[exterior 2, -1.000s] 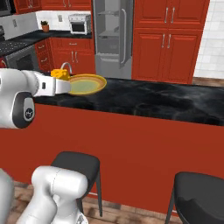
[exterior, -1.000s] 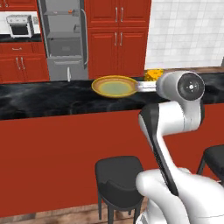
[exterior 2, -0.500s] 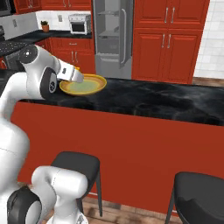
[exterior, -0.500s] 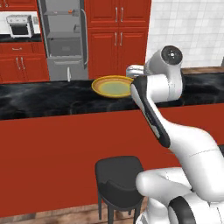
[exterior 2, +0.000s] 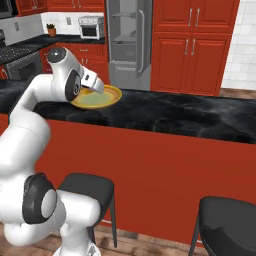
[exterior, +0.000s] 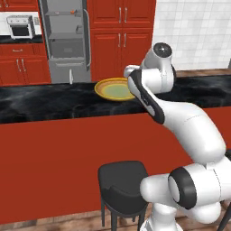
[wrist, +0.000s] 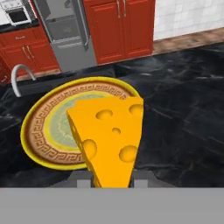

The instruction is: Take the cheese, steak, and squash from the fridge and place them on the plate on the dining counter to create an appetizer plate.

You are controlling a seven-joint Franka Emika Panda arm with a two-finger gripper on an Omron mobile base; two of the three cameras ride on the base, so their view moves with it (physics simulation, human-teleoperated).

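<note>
The pincer (wrist: 113, 183) is clamped tight on the cheese (wrist: 109, 138), low-centre in the hand view, over the plate's (wrist: 41, 118) right rim. Carry it toward the plate's centre, lower gently, then release.

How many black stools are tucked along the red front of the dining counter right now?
2. One stool stands beside the robot's base, under the plate end of the dining counter. The other stool is at the lower right of the right base view. Others may be out of frame.
</note>
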